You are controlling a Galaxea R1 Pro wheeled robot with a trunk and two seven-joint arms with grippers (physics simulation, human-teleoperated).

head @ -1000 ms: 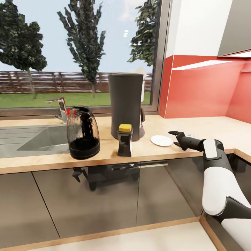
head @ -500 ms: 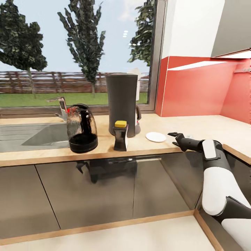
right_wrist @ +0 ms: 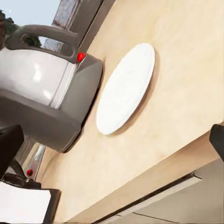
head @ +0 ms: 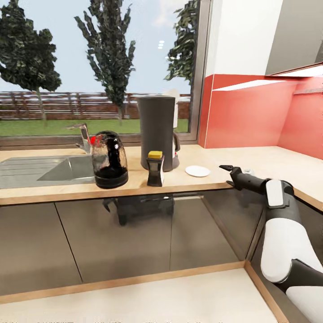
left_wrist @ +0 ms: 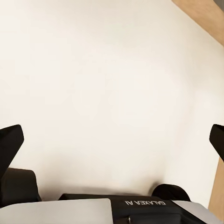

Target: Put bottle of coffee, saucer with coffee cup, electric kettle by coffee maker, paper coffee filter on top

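Light beige wood-look counter (head: pixel 211 154) carries the tall dark grey coffee maker (head: pixel 156 132), with the glassy electric kettle (head: pixel 109 159) at its left, the yellow-capped bottle of coffee (head: pixel 155 168) just in front, and the bare white saucer (head: pixel 197 171) at its right, so those placements are judged done. A pale piece can be made out atop the machine, possibly the paper coffee filter, but too unclear to confirm, and the cup is not yet set on the saucer. The right claw (head: pixel 229 172) is seen spread and empty near the counter's near edge, right of the saucer, and the left claw (left_wrist: pixel 112 140) is spread too, holding nothing.
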